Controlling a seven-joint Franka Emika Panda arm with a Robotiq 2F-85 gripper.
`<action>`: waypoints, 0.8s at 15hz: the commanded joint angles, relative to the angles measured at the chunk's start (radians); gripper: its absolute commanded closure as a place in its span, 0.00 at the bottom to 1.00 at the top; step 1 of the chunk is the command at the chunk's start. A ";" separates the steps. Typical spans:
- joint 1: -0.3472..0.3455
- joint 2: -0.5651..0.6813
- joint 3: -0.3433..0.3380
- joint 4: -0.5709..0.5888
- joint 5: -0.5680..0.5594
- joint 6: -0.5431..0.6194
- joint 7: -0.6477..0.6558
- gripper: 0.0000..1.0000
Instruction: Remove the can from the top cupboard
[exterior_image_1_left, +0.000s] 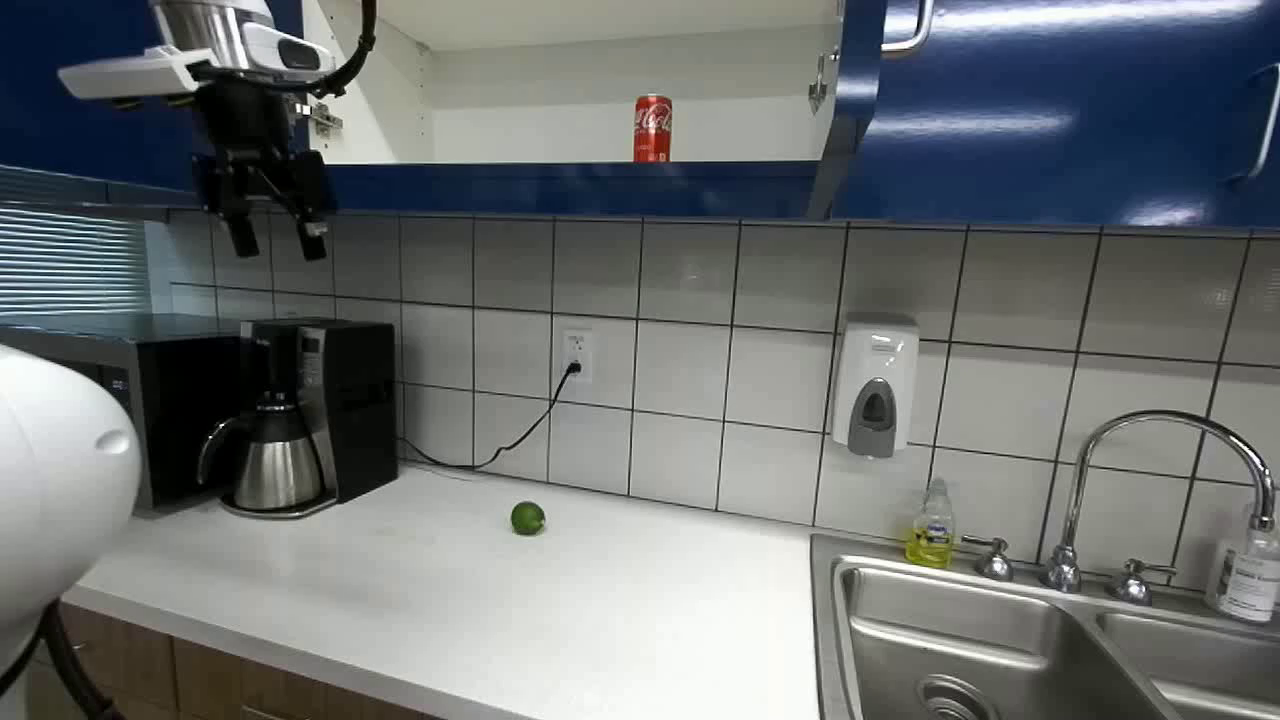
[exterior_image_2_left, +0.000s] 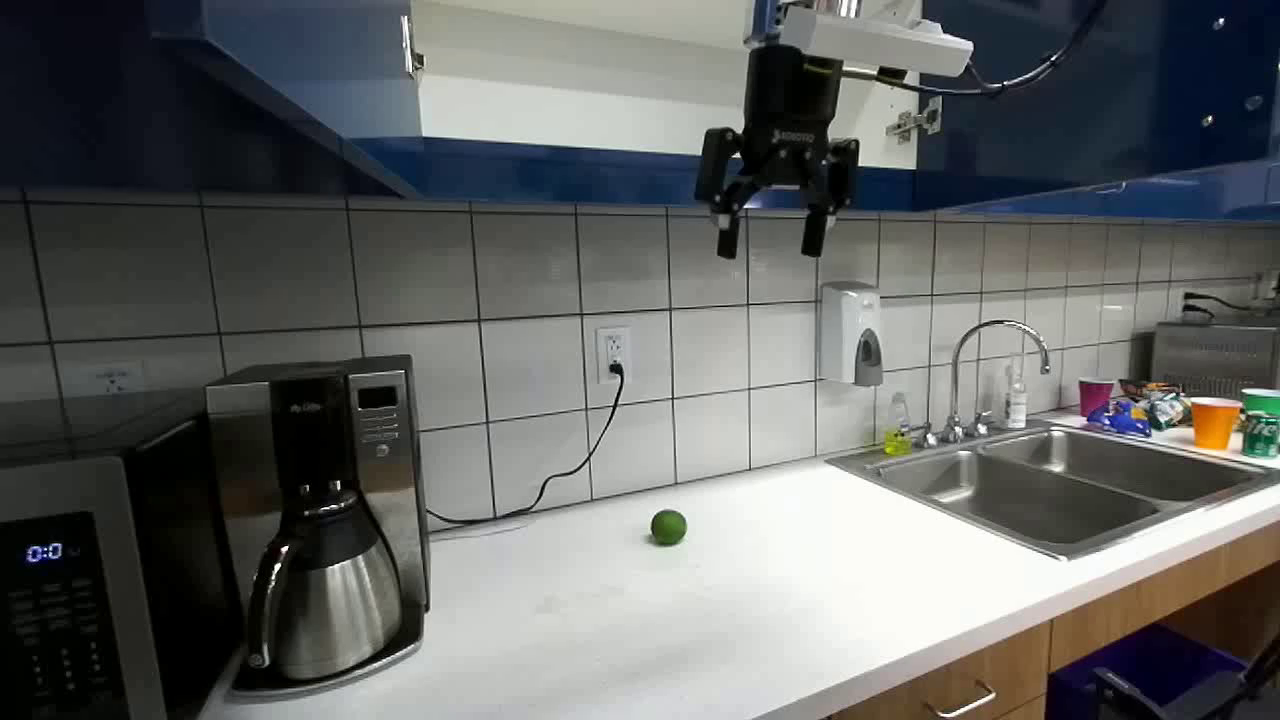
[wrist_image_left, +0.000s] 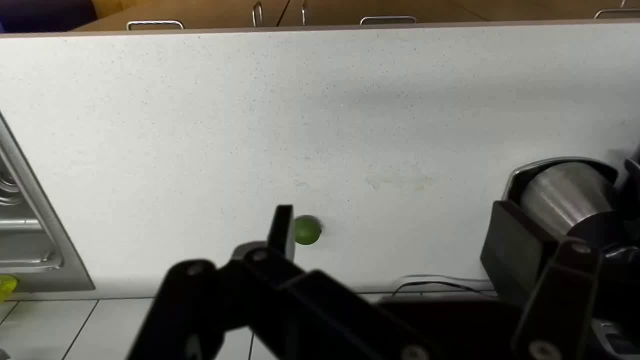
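Observation:
The red can (exterior_image_1_left: 653, 128) stands upright on the floor of the open top cupboard (exterior_image_1_left: 500, 190), right of the middle, in an exterior view. The cupboard's white interior and blue lower edge also show in an exterior view (exterior_image_2_left: 560, 172), but the can is not visible there. My gripper (exterior_image_1_left: 279, 240) hangs pointing down at the cupboard's left side, clear of the can, with its fingertips below the cupboard's lower edge. In an exterior view the gripper (exterior_image_2_left: 770, 242) shows both fingers apart with nothing between them. In the wrist view the gripper (wrist_image_left: 400, 230) is open over the counter; the can is out of view.
The open cupboard door (exterior_image_1_left: 848, 110) stands out to the right of the can. A green lime (exterior_image_2_left: 668, 527) lies on the white counter (exterior_image_1_left: 480, 610). A coffee maker (exterior_image_1_left: 365, 410) and microwave (exterior_image_2_left: 70, 580) stand at one end, a sink (exterior_image_2_left: 1050, 490) at the other.

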 joint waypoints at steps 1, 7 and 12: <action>0.000 0.002 0.000 0.002 -0.001 -0.001 0.001 0.00; 0.000 0.002 0.000 0.002 -0.001 -0.001 0.001 0.00; -0.008 0.010 0.003 0.010 -0.011 0.007 0.007 0.00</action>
